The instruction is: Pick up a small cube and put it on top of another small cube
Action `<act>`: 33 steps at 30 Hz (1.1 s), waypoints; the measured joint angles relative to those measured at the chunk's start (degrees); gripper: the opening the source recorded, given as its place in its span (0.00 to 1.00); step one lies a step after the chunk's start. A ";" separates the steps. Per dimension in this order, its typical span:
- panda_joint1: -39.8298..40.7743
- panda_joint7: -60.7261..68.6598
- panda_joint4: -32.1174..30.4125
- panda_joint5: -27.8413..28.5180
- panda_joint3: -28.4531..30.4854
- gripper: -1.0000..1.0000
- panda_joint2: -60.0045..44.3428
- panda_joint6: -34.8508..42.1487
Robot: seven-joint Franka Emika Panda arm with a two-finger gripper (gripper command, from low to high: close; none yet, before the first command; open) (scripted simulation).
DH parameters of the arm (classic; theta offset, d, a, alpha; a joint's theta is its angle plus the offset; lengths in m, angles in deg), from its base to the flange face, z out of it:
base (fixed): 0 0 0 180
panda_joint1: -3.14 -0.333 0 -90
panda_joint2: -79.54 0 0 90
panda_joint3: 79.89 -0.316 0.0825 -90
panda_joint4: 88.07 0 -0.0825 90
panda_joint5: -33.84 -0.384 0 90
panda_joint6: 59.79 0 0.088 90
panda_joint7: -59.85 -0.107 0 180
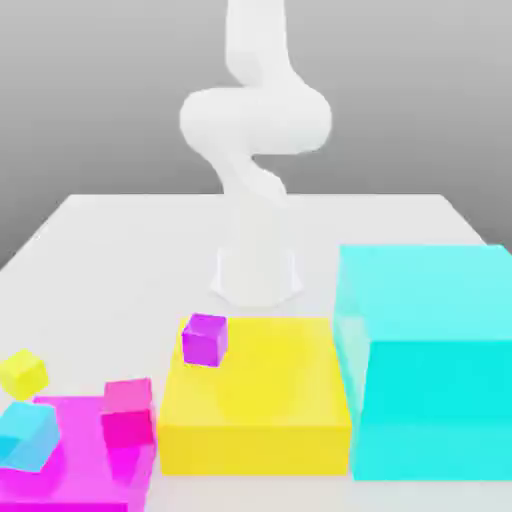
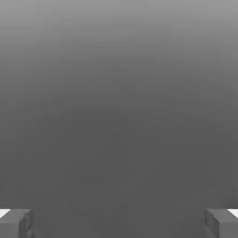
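The gripper (image 2: 119, 224) is holding its fingers (image 2: 214, 224) wide apart, with grey background showing through the space between them. The four small cubes are lying well apart from the fingers, outside that space. Among them, the purple cube (image 1: 204, 340) is resting on the yellow block (image 1: 255, 448), near its far edge and toward the exterior view's left, away from the fingers' grasp. The pink cube (image 1: 128, 413) is sitting on the magenta slab (image 1: 85, 490), just beside the yellow block, also beyond the fingers' reach as they are now standing. The light-blue cube (image 1: 32, 436) is leaning or lying turned at the slab's exterior-view-left part, likewise away from the fingers; how it is being supported, I cannot tell. The yellow cube (image 1: 23, 374) is showing just behind the light-blue one, apart from the fingers too, and what is bearing it is hard to make out. The large cyan block (image 1: 435, 385) is standing at the exterior view's right, alongside the yellow block and outside the fingers' gap. Behind these things, the white arm (image 1: 256, 120) is rising from its base on the pale table (image 1: 130, 260), bending midway and extending upward.
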 joint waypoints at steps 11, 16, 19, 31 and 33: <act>-3.27 15.98 -4.36 -14.20 18.74 0.50 -23.20 -6.74; -2.00 23.48 -6.25 -21.05 24.34 0.50 -33.79 -9.58; 1.12 27.38 -7.46 -24.30 26.36 0.50 -39.86 -11.52; 10.44 33.60 -12.58 -24.63 32.37 0.50 -57.45 -23.57; 13.09 36.34 -11.77 -28.14 29.31 0.50 -60.39 -25.44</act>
